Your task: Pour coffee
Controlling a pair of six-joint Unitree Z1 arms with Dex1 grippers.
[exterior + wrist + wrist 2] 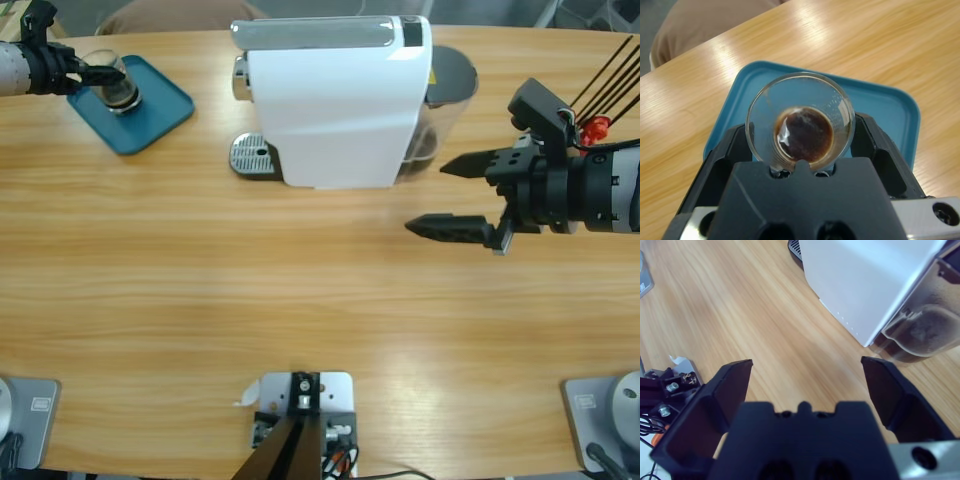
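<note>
Jaws on the left hand [802, 150] are clamping a small clear tumbler [800, 120] from both sides, and you're looking straight down into it in the left wrist view. Coffee [805, 134] is sitting at the bottom as a dark, nearly black puddle, not much of it. The glass is hanging over (or maybe resting on, can't really tell) a blue tray [880, 105], which is lying at the far left end of the counter [300, 330]. My guess is the tray is where the glass is meant to end up, since anything that drips is landing on plastic rather than wood. The tumbler is looking upright, which makes sense if you don't want that little bit of liquid sloshing out.

Moving out across the counter, the white coffee machine [335, 110] is standing at the back near the middle, with its metal drip grate [252, 155] poking out on the tray side and a dark water tank [445, 90] behind it.

Over on the other side, the right hand [455, 195] is hovering with its jaws spread wide and nothing between them, just beside the machine's tank end. It's looking parked out of the way to me, leaving the left arm room to work.
</note>
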